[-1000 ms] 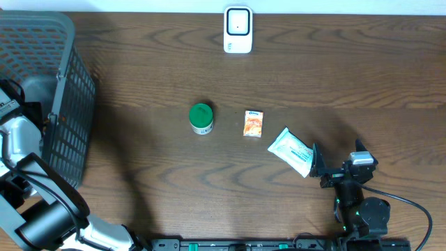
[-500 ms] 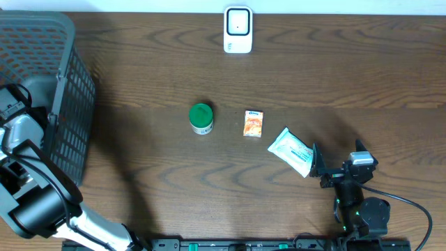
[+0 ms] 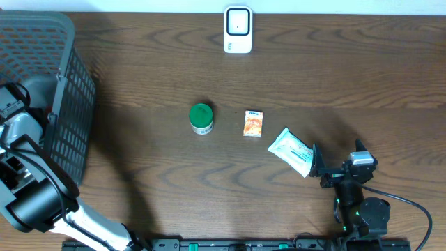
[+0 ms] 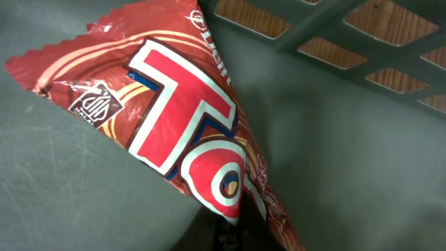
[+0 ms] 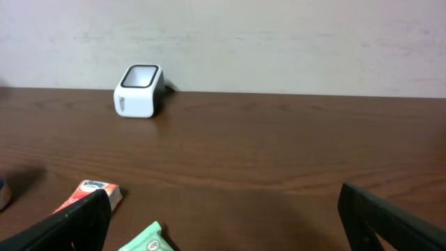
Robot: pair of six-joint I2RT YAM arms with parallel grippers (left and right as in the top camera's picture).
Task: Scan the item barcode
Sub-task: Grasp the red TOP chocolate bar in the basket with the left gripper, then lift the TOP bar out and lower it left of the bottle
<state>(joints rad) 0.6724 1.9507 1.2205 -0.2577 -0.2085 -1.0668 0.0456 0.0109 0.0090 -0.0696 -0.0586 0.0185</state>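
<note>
Looking into the basket (image 3: 70, 84), I see my left fingers (image 4: 224, 238) pinched shut on the red bag (image 4: 181, 125); my right fingers (image 5: 390, 219) gape wide, empty, far from the basket.

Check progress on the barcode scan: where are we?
Done: left gripper is shut on the red snack bag inside the basket. In hand: the bag is down in the basket, not yet out. Remaining: carry it to the white scanner and show its barcode. Idle: right gripper, open.
</note>
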